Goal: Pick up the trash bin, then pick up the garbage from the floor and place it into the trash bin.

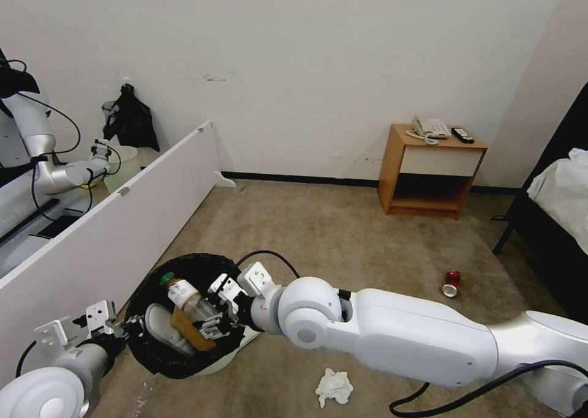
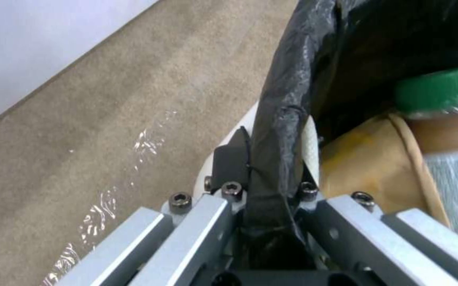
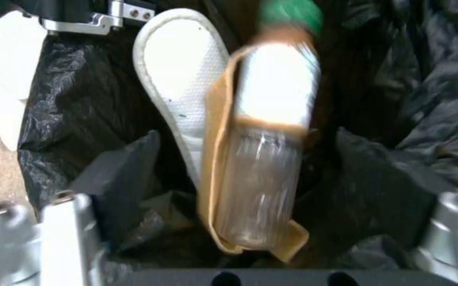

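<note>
Here the right end effector point(image 1: 215, 311) hangs over the mouth of the trash bin point(image 1: 147, 295), fingers spread wide, gripping nothing. The green-capped bottle point(image 1: 187, 298) lies just ahead between the open fingers, resting on the cardboard scrap point(image 3: 216, 159) beside a white slipper point(image 3: 179, 79), long axis running away from the wrist, cap at the far end. Left end effector point(image 1: 122, 331) is clenched on the bin's bag-lined rim. Crumpled tissue point(image 1: 334, 386) and red can point(image 1: 451, 283) lie on the carpet, on the right arm's side.

Left end effector point(image 1: 125, 329) clamped shut; right end effector point(image 1: 214, 317) spread open.
</note>
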You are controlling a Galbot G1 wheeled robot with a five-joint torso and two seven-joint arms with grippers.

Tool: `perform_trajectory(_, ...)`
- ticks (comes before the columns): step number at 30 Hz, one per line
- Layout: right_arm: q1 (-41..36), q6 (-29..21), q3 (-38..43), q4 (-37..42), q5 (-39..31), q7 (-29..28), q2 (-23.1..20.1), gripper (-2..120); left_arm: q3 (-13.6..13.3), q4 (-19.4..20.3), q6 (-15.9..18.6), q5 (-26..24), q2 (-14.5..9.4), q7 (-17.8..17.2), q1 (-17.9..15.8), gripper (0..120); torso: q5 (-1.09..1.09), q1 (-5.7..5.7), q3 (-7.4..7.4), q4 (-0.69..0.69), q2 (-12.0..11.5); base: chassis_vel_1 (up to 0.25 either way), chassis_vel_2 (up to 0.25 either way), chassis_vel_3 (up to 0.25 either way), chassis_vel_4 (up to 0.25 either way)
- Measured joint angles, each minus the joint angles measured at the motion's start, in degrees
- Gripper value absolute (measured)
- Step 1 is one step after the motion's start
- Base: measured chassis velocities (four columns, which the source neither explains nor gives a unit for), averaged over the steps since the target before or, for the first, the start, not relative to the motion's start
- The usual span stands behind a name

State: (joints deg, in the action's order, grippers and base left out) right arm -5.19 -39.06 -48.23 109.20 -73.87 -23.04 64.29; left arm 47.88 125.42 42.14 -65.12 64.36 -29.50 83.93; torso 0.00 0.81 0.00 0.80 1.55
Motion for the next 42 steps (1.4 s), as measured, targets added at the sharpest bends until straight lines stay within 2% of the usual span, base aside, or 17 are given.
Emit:
perform_trajectory(1, -0.04, 0.0, 0.1, 0.02, 0.08, 0.0, -0.23, 98, -0.02, 0.0, 0.0, 0.05, 0.07, 0.0, 0.0, 1, 0.0, 0.0, 0.0, 0.0, 0.0, 0.0, 0.0, 0.0, 0.0)
perform_trajectory(4, -0.09, 0.04, 0.25, 0.05, 0.19, 0.01, -0.45, 100, -0.05, 0.0, -0.01, 0.11, 0.13, 0.01, 0.02, 1, 0.0, 0.0, 0.0, 0.0, 0.0, 0.0, 0.0, 0.0, 0.0)
perform_trajectory(17, 0.23, 1.21, 6.14, 3.67, 0.27, -0.15, -2.17, 100, -0.1, -0.63, -0.01, 0.51, 0.4, 0.1, 0.18, 1, 0.0, 0.0, 0.0, 0.0, 0.0, 0.0, 0.0, 0.0, 0.0)
perform_trajectory(23, 0.27, 2.52, 12.83, 6.63, 0.62, 0.16, -3.41, 100, -0.09, -0.88, -0.01, 0.67, 0.36, 0.16, 0.22, 1, 0.0, 0.0, 0.0, 0.0, 0.0, 0.0, 0.0, 0.0, 0.0)
perform_trajectory(25, 0.23, 3.07, 17.84, 9.19, 0.06, 0.77, -5.78, 100, 0.13, -0.94, -0.01, 0.67, 0.08, 0.18, 0.39, 1, 0.0, 0.0, 0.0, -0.01, 0.0, 0.0, 0.0, 0.0, 0.0)
perform_trajectory(26, 0.23, 3.07, 17.84, 9.19, 0.06, 0.77, -5.78, 100, 0.13, -0.94, -0.01, 0.67, 0.08, 0.18, 0.39, 1, 0.0, 0.0, 0.0, -0.01, 0.0, 0.0, 0.0, 0.0, 0.0)
perform_trajectory(28, -0.79, 3.31, 23.23, 11.69, -1.06, 1.42, -9.24, 100, 0.54, -1.1, 0.0, 0.67, -0.46, 0.18, 0.58, 1, 0.01, 0.0, 0.0, 0.0, 0.0, 0.0, 0.0, 0.0, 0.0)
perform_trajectory(29, -0.79, 3.31, 23.23, 11.69, -1.06, 1.42, -9.24, 100, 0.54, -1.1, 0.0, 0.67, -0.46, 0.18, 0.58, 1, 0.01, 0.0, 0.0, 0.0, 0.0, 0.0, 0.0, 0.0, 0.0)
perform_trajectory(32, -4.97, 3.77, 30.11, 13.13, -1.21, 2.25, -14.53, 100, 1.17, -1.38, -0.01, 0.85, -1.16, 0.19, 0.94, 1, 0.01, 0.0, 0.0, 0.0, 0.0, 0.0, 0.0, 0.0, 0.0)
perform_trajectory(33, -4.97, 3.77, 30.11, 13.13, -1.21, 2.25, -14.53, 100, 1.17, -1.38, -0.01, 0.85, -1.16, 0.19, 0.94, 1, 0.01, 0.0, 0.0, 0.0, 0.0, 0.0, 0.0, 0.0, 0.0)
perform_trajectory(35, -10.56, 3.86, 35.82, 13.44, 0.01, 2.51, -18.9, 100, 1.59, -1.83, 0.0, 1.35, -1.57, 0.17, 1.33, 1, 0.01, -0.01, 0.0, 0.0, 0.01, 0.0, 0.0, 0.0, 0.0)
perform_trajectory(39, -15.81, 3.88, 39.28, 13.8, 1.13, 2.41, -22.23, 100, 1.85, -2.17, 0.0, 1.63, -1.88, 0.17, 1.55, 1, 0.04, -0.01, 0.0, 0.0, 0.0, 0.0, 0.0, 0.0, 0.0)
perform_trajectory(41, -25.7, 4.5, 44.91, 14.37, 4.82, 1.76, -28.92, 100, 2.05, -2.44, -0.01, 1.69, -2.2, 0.18, 1.71, 1, 0.02, -0.01, -0.01, 0.01, 0.0, 0.0, 0.0, 0.0, 0.0)
perform_trajectory(42, -25.7, 4.5, 44.91, 14.37, 4.82, 1.76, -28.92, 100, 2.05, -2.44, -0.01, 1.69, -2.2, 0.18, 1.71, 1, 0.02, -0.01, -0.01, 0.01, 0.0, 0.0, 0.0, 0.0, 0.0)
